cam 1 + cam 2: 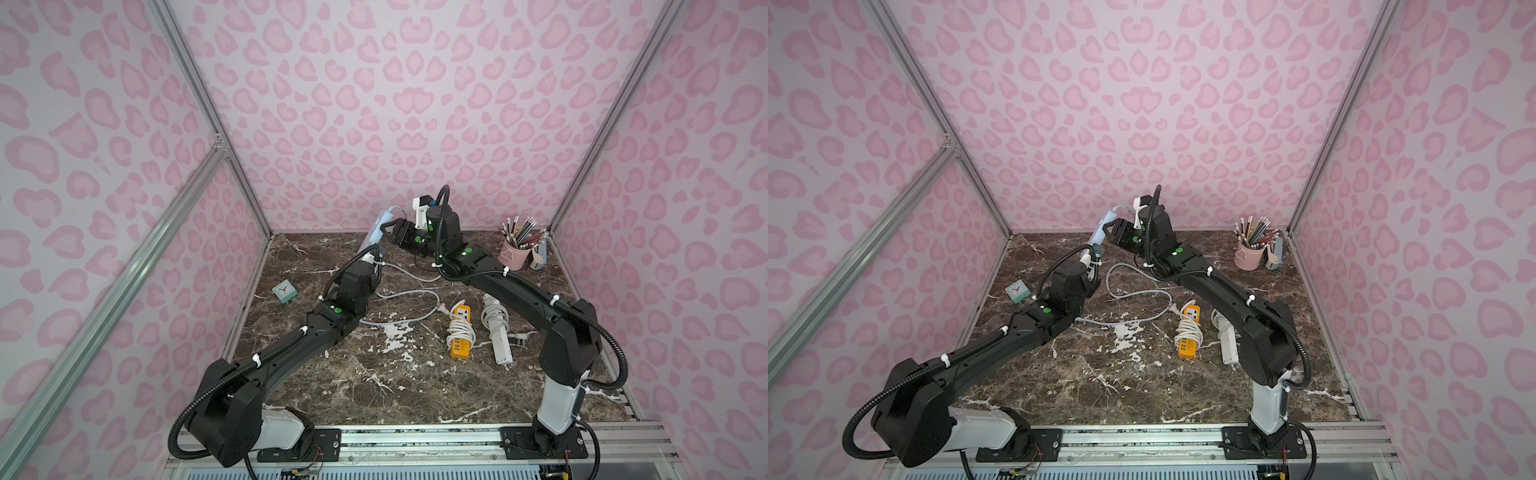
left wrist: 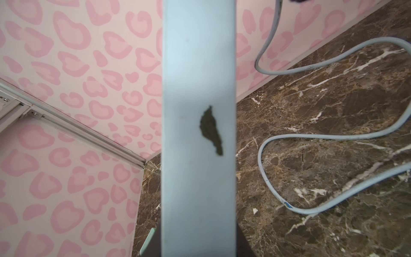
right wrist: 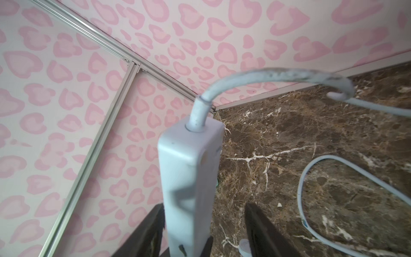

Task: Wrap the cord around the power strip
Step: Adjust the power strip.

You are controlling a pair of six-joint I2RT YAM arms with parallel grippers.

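Observation:
A pale blue power strip (image 1: 375, 233) (image 1: 1100, 231) is held up off the table near the back wall, tilted. My left gripper (image 1: 371, 254) (image 1: 1091, 256) is shut on its lower end; the strip (image 2: 198, 89) fills the middle of the left wrist view. My right gripper (image 1: 389, 231) (image 1: 1111, 232) (image 3: 205, 222) stands open around the strip's upper part (image 3: 189, 169). One finger (image 3: 153, 224) is against the strip; the other finger (image 3: 258, 224) stands apart from it. The cord (image 3: 266, 74) leaves the strip's top end and lies in loose loops on the table (image 1: 409, 296) (image 1: 1138, 296) (image 2: 333, 136).
A yellow power strip (image 1: 459, 334) and a white one (image 1: 498, 332), each with cord wound round it, lie at the right. A pink cup of pencils (image 1: 515, 251) stands in the back right corner, a teal clock (image 1: 284, 289) by the left wall. Pink walls enclose the marble table (image 1: 374, 386).

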